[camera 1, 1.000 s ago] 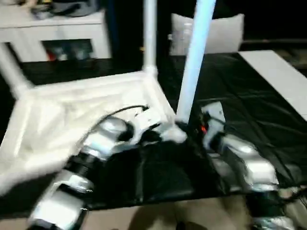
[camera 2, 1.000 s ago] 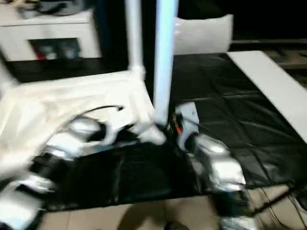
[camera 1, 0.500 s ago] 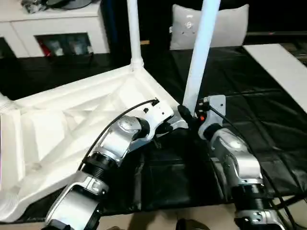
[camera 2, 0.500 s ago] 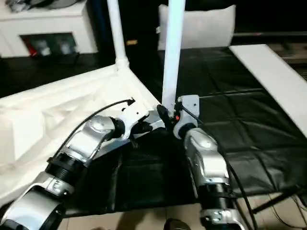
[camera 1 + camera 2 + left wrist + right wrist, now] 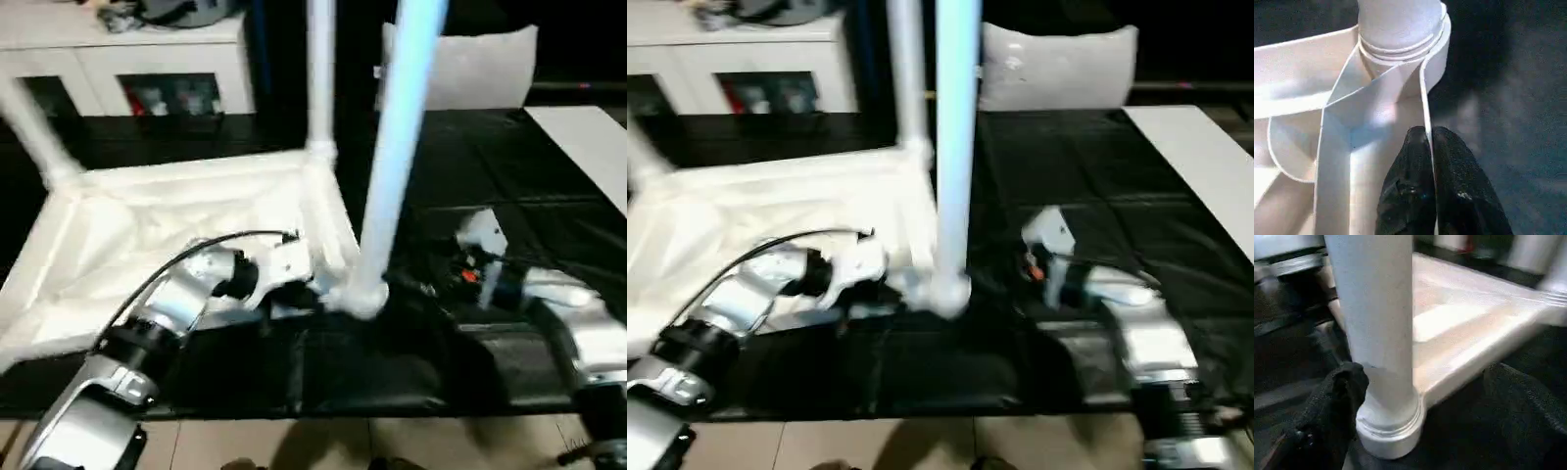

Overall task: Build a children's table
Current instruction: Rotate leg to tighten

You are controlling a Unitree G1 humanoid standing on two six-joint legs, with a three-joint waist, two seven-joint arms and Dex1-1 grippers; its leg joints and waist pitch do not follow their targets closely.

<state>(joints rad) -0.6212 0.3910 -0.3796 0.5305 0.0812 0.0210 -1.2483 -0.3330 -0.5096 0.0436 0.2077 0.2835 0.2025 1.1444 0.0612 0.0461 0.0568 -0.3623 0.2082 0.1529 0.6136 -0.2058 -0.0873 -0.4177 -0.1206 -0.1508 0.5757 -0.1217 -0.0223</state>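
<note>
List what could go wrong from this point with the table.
1. The right end effector stands open beside the near leg, so nothing steadies it; if not fully seated in its corner socket, it may lean.
2. The left end effector pinches a thin rim, which might slip out.

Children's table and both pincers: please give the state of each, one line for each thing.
Table top: upside down on the black sheet, ribbed underside up.
Near leg: upright in its corner socket.
Far leg: upright in its socket.
Left pincer: shut on the table top's rim.
Right pincer: open beside the near leg.
</note>
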